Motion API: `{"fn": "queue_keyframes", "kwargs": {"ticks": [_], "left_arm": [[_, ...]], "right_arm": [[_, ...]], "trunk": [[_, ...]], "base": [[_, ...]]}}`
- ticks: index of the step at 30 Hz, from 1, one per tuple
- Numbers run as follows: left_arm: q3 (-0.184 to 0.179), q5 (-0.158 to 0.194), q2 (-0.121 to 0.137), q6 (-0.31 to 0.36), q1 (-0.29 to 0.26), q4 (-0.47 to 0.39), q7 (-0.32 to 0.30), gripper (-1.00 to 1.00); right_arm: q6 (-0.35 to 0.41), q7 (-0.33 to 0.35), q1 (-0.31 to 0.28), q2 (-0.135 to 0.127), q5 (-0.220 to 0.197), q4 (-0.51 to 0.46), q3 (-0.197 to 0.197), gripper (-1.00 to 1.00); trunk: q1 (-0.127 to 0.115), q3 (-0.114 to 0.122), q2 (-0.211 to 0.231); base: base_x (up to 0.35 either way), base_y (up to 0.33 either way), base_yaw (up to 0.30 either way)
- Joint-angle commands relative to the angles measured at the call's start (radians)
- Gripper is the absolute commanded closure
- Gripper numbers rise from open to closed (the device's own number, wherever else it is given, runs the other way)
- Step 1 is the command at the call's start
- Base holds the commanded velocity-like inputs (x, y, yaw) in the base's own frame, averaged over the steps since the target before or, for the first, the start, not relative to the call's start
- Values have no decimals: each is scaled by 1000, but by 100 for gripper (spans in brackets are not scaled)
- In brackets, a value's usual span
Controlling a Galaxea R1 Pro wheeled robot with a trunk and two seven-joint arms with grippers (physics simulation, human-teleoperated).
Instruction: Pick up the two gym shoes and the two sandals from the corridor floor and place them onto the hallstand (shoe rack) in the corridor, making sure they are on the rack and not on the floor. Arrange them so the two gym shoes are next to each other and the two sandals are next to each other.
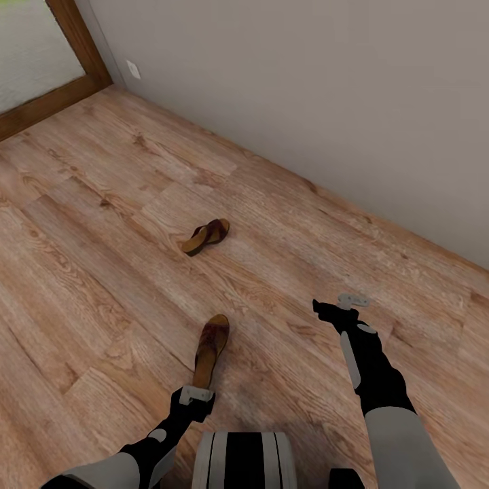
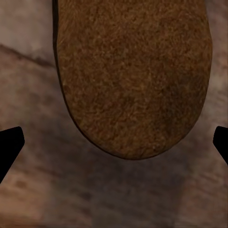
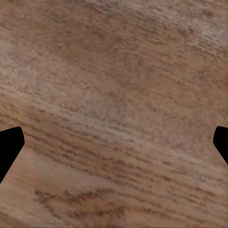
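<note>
head view: the left gripper (image 1: 195, 396) hangs low over the heel end of the near sandal (image 1: 211, 348), which lies flat on the corridor floor (image 1: 102, 272) and stretches away from it. the second sandal (image 1: 205, 236) lies farther ahead, well apart from the first and tipped at an angle. the right gripper (image 1: 334, 307) hovers over bare planks, off to the side of both sandals, holding nothing. a grey wall (image 1: 305, 88) runs beyond the right gripper, and a wood-framed door (image 1: 41, 61) stands far off ahead of the left one. open floor surrounds both sandals, so neither arm looks crowded.

left wrist view: the near sandal's (image 2: 135, 76) rounded tan insole end sits just ahead of the left gripper (image 2: 114, 147), between the lines of its spread fingertips (image 2: 9, 142). the jaws stand wide, gripping nothing. the sandal is probably light, with a fairly stiff sole and a softer strap; pinching the sole across its edges near the heel, or taking the strap, seems the likeliest hold. its low profile leaves little height above the floor, so fingertips may scrape the planks.

right wrist view: the right gripper (image 3: 114, 147) faces plain corridor floor (image 3: 114, 85), its fingertips (image 3: 9, 142) wide apart and empty.
</note>
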Motion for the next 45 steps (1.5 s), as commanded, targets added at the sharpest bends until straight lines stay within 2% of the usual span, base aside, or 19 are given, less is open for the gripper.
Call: {"fn": "queue_keyframes", "kwargs": {"ticks": [1,30,31,45], "left_arm": [[-4,11,0,-3,-1,2,-6,-100],[-3,10,0,-2,-1,2,-4,-100],[-3,10,0,-2,-1,2,-4,100],[-2,11,0,-2,-1,2,-3,100]], "right_arm": [[5,0,0,1,3,-2,-2,-100],[6,0,-1,1,3,-1,-2,-100],[6,0,-1,1,3,-1,-2,-100],[6,0,-1,1,3,-2,-2,-100]], "trunk": [[0,-1,0],[0,-1,0],[0,-1,0],[0,-1,0]], "base": [[0,0,0],[39,0,0],[0,0,0],[0,0,0]]}}
